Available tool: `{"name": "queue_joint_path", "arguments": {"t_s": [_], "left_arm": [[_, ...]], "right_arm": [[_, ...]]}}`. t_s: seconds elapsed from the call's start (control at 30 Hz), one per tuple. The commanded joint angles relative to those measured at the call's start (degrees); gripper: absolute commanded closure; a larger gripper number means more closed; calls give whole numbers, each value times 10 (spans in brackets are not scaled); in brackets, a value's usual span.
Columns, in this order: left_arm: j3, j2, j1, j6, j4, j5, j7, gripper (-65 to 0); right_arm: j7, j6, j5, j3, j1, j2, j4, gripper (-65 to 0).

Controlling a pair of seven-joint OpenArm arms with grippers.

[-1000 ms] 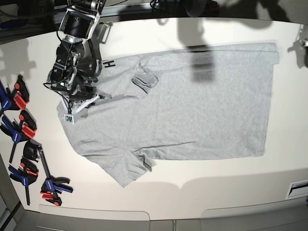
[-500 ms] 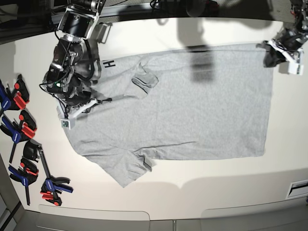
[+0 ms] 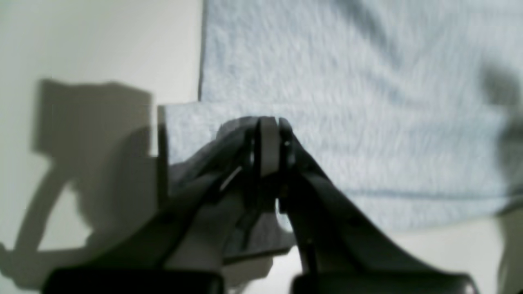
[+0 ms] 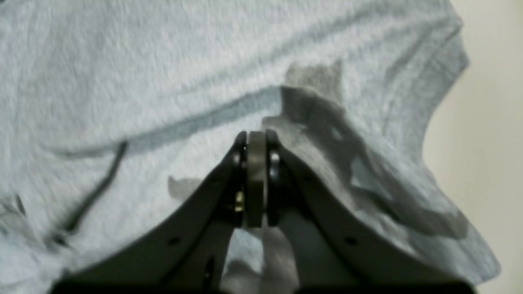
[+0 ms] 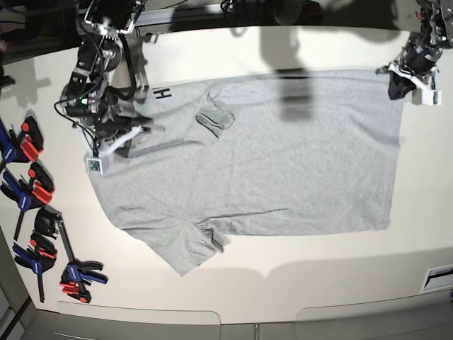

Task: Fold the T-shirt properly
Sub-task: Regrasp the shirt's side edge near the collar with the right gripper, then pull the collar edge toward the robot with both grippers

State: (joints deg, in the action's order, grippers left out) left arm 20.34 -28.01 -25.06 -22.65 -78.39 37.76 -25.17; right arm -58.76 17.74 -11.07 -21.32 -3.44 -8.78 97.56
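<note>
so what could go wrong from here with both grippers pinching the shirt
The left gripper grips only a small corner of the T-shirt, so the hem could slip out when lifted. The right gripper pinches bunched fabric near the collar; pulling may drag wrinkles. The upper sleeve is already folded over and could get trapped.

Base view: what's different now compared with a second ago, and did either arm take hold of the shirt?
The left gripper came in from the table edge to the T-shirt hem corner and closed on it; that corner is now bunched inward. The right gripper, already shut on the fabric near the collar, lifted it slightly. The shirt body, the near sleeve and the clamps stayed put.
</note>
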Motion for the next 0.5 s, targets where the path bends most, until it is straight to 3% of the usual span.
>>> {"name": "queue_joint_path", "arguments": {"t_s": [0.0,0.27,0.47], "left_arm": [[1,-6,-5,28,23,-28,-39,0],[1,-6,-5,28,47,-28,-53,0],[1,-6,-5,28,47,-28,-69,0]], "right_arm": [[9,-2,9,-1,-5,-6,13,0],[72,-4,54,-23,-91,-6,13,0],[130,-35,64,-73,-118,-6,13,0]]}}
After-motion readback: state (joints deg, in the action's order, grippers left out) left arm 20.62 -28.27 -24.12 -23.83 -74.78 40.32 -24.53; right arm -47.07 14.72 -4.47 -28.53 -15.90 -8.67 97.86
